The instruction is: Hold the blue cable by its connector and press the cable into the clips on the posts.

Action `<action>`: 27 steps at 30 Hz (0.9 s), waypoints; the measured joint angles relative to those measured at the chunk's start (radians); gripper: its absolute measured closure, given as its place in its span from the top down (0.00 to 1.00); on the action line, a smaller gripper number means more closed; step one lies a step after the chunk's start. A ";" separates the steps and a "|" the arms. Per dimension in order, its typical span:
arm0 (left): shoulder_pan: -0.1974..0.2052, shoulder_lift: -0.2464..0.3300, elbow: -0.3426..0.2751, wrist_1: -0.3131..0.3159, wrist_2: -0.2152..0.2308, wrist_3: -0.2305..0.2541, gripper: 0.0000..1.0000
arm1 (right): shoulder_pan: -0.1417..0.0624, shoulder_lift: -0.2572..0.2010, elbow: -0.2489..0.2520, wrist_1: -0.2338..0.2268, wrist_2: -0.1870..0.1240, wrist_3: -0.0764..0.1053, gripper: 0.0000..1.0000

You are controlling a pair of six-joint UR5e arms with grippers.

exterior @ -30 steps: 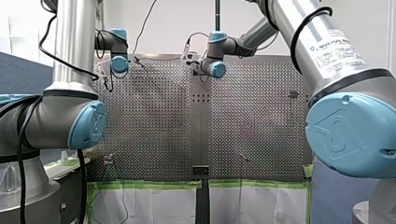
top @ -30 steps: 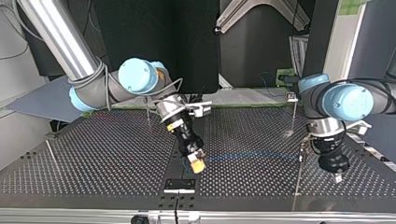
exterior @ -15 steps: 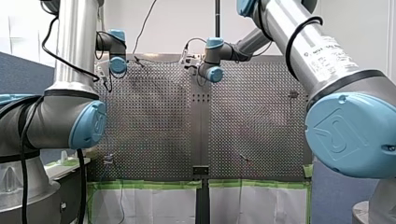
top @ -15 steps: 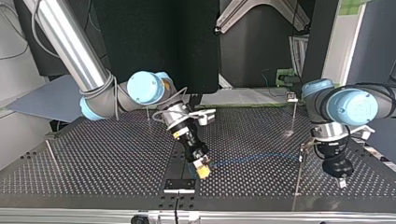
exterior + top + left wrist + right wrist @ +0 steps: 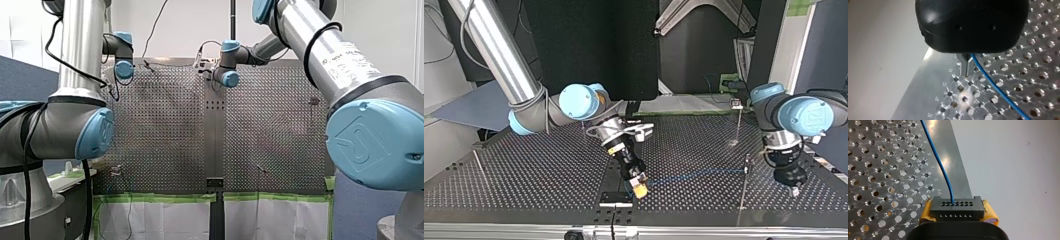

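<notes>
Right gripper (image 5: 638, 186) grips the connector (image 5: 957, 208) low over the table (image 5: 524, 170), middle of the near edge in the top view.
Yellow pads (image 5: 990, 216) clamp the black connector. Blue cable (image 5: 694, 175) runs right from it to a thin post (image 5: 745, 172). Left gripper (image 5: 966, 67) hangs right of that post, metal fingers closed together. The cable comes out just beside them, can't tell if pinched.

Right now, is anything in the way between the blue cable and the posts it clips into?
No, nothing I can see. The blue cable runs from the connector in my right pincer straight to the nearest post, with only the perforated table underneath.
</notes>
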 joint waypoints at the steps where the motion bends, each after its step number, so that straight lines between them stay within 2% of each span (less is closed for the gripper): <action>1: -0.002 0.000 0.000 -0.004 0.001 -0.002 0.00 | 0.000 0.000 0.000 0.002 0.000 -0.001 0.00; 2: -0.003 0.000 0.000 -0.007 0.003 -0.001 0.00 | 0.000 0.000 0.000 0.004 0.000 -0.001 0.00; 3: -0.004 0.000 0.000 -0.009 0.007 0.001 0.40 | 0.000 0.000 0.000 0.005 0.000 -0.002 0.00; 4: -0.006 0.000 0.000 -0.010 0.013 0.006 0.40 | 0.000 0.001 0.000 0.007 0.000 -0.003 0.00; 5: -0.007 0.000 0.000 -0.010 0.019 0.012 0.67 | 0.000 0.000 0.000 0.008 0.000 -0.004 0.00; 6: -0.009 0.000 0.000 -0.010 0.025 0.018 0.82 | 0.000 0.000 0.000 0.009 0.000 -0.005 0.00; 7: -0.011 0.001 0.000 -0.012 0.034 0.026 0.82 | 0.000 0.000 0.000 0.010 0.000 -0.006 0.00; 8: -0.012 0.002 0.000 -0.013 0.041 0.033 1.00 | 0.000 0.001 0.000 0.011 0.000 -0.006 0.00; 19: -0.008 0.007 0.000 -0.090 0.135 0.124 1.00 | 0.000 0.001 0.000 0.015 0.000 -0.007 0.00; 22: -0.008 0.008 0.000 -0.118 0.157 0.136 1.00 | 0.000 0.000 0.000 0.018 -0.001 -0.008 0.00; 27: -0.011 0.016 -0.001 -0.161 0.168 0.145 1.00 | 0.000 0.000 0.000 0.022 -0.003 -0.008 0.00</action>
